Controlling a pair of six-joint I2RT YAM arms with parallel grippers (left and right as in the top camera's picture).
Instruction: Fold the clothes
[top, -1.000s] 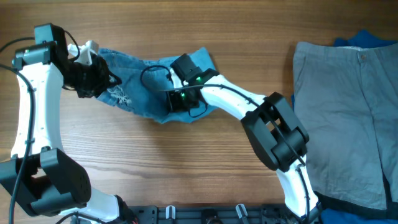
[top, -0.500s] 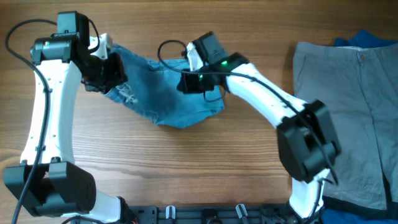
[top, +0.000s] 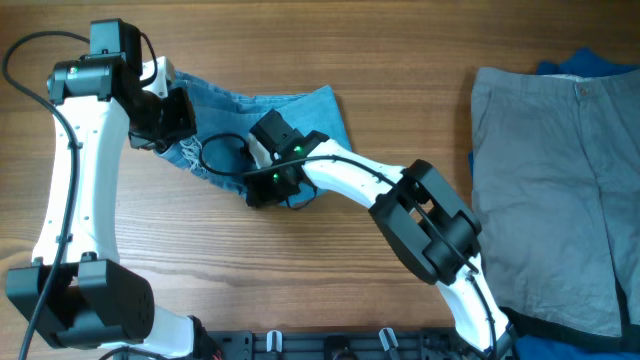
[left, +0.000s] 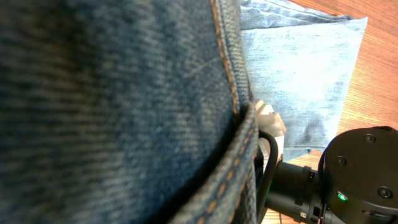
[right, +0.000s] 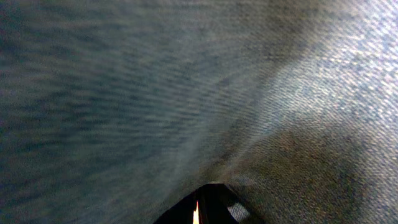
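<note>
The light blue jeans (top: 300, 115) lie bunched at the back left of the wooden table (top: 250, 280). My left gripper (top: 168, 118) is shut on their left end, near the frayed patch. My right gripper (top: 258, 188) is shut on the jeans at the bundle's front edge. In the left wrist view, denim with an orange-stitched seam (left: 124, 93) fills the left and middle of the frame and hides my fingers. In the right wrist view, denim (right: 186, 81) drapes over a dark fingertip (right: 208, 205) at the bottom.
Grey khaki trousers (top: 560, 170) lie spread at the right, with a dark blue garment (top: 590, 62) beneath them at the back. The right arm's black wrist (left: 348, 174) shows at the lower right of the left wrist view.
My right gripper swung from the back of the bundle down and left to its front edge, taking cloth with it. The jeans' right part now lies flatter. My left gripper barely moved.
</note>
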